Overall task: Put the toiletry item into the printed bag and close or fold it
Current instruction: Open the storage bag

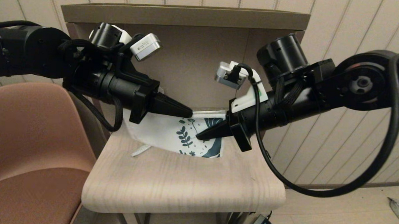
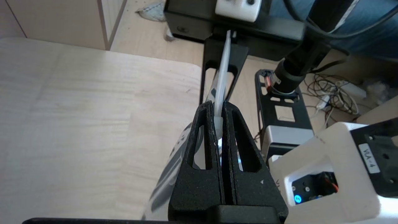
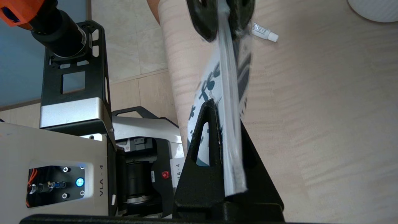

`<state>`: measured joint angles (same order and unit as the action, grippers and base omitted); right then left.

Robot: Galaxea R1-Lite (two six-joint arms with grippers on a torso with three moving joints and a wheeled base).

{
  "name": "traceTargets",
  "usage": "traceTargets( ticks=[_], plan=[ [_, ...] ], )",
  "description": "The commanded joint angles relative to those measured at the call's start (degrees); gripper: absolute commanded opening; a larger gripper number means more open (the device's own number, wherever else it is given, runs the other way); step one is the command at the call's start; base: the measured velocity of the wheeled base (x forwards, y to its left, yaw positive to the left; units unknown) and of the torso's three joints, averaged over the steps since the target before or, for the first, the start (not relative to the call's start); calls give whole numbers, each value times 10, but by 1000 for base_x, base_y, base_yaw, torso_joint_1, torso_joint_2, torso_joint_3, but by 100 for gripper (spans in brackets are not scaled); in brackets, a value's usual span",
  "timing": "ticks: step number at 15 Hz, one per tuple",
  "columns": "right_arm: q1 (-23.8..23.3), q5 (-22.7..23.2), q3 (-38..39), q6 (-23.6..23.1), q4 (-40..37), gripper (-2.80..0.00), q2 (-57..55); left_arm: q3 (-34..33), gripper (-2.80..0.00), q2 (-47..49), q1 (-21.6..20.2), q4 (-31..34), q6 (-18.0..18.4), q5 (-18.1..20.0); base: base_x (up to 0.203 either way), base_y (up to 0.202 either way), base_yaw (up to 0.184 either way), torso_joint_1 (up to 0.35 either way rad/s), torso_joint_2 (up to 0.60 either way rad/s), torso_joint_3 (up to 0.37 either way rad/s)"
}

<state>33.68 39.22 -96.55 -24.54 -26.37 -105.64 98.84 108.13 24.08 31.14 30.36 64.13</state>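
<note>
The printed bag (image 1: 185,133), a thin translucent plastic pouch with dark teal leaves, hangs taut above the pale wood-grain table (image 1: 183,182), with the left gripper (image 1: 186,112) and right gripper (image 1: 201,136) each clamped on its top edge from opposite ends. The toiletry item (image 3: 264,32), a slim white tube, lies on the table just beside the bag's left-gripper end.

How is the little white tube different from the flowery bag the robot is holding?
The toiletry item lies on the table; the printed bag hangs lifted between the left gripper and right gripper. The toiletry item is slim and far smaller; the printed bag is wide and flat, with dark leaf print. Both are mostly white.
</note>
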Motion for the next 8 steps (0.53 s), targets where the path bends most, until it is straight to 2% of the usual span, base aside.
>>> traceTargets(
  ticks=[1, 8],
  plan=[
    [0, 2, -1, -2, -2, -280, 2, -7, -280, -1, 0, -1, 3, -1, 0, 0, 0, 0, 0, 0],
    [-9, 4, -1, -2, -2, -280, 8, -10, -280, 0, -1, -2, 1, -2, 0, 0, 0, 0, 0, 0]
  ],
)
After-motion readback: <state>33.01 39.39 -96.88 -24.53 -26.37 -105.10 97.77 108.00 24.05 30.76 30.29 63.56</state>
